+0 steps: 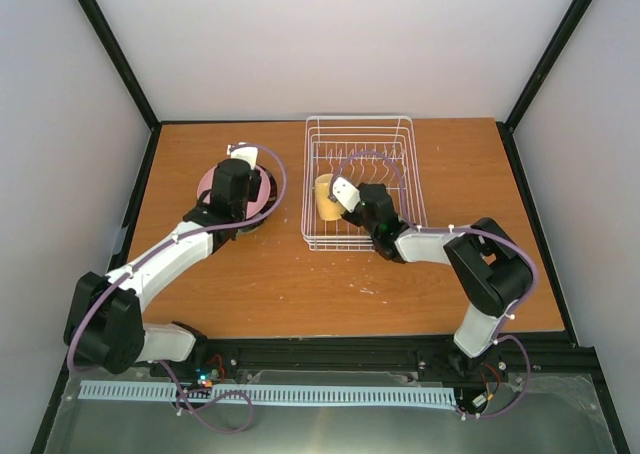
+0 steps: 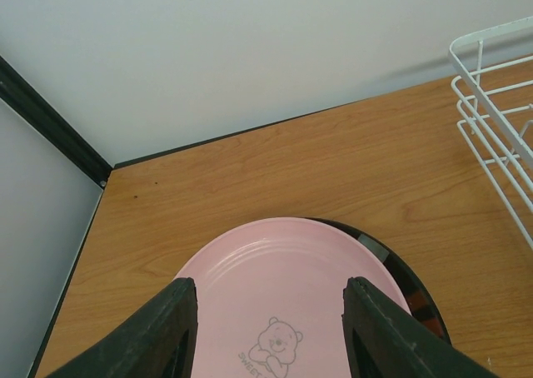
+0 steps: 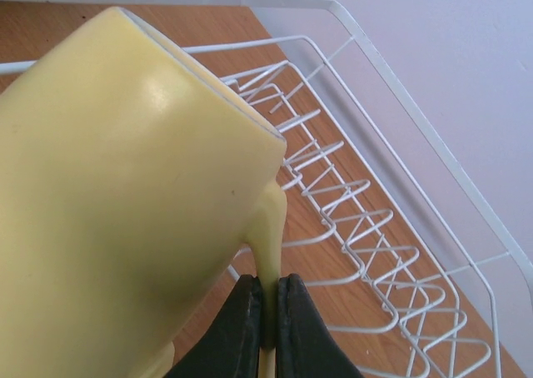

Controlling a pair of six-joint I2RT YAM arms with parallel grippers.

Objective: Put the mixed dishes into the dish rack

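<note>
My right gripper is shut on the thin handle of the pale yellow mug, which hangs tilted over the near left part of the white wire dish rack. From above, the mug shows inside the rack with the right gripper beside it. My left gripper stands open well above the pink plate, a bear drawing between its fingers. That pink plate lies on a dark-rimmed plate left of the rack. The fingers do not touch the plate.
The rack's row of upright prongs runs along its floor beside the mug. A black frame post marks the table's far left corner, with white walls behind. Bare wood lies between the arm bases and the dishes.
</note>
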